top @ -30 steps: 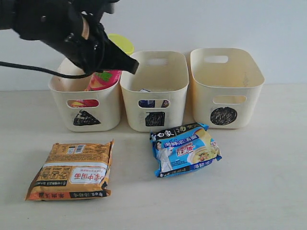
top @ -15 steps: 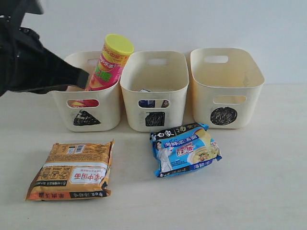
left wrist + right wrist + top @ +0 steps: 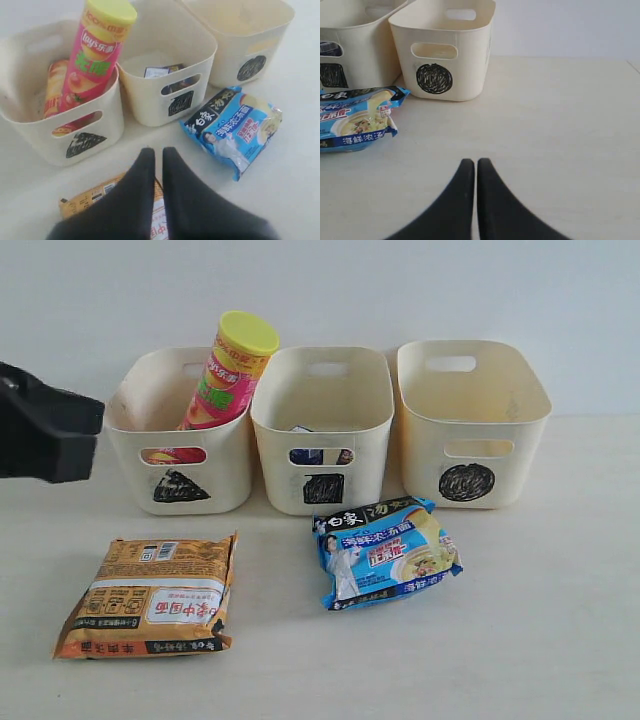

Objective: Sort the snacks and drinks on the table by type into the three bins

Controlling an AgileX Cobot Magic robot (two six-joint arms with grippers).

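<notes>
Cream square-marked bin (image 3: 290,455), exterior view: the orange-brown packet (image 3: 148,595) lies at its seven o'clock, the blue packet (image 3: 388,552) at five. Left wrist view: my left jaws are closed, empty, above the orange-brown packet; I'd open wide and pinch one edge. Right wrist view: right jaws closed, empty.

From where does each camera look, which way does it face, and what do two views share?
Exterior view: before the table, facing three cream plastic tubs; black left arm at edge.
Left wrist: above shut left gripper, looking down at pink yellow-lidded chip can.
Right wrist: low behind shut right gripper, facing circle-marked tub.
All three share the flat blue noodle packet.
</notes>
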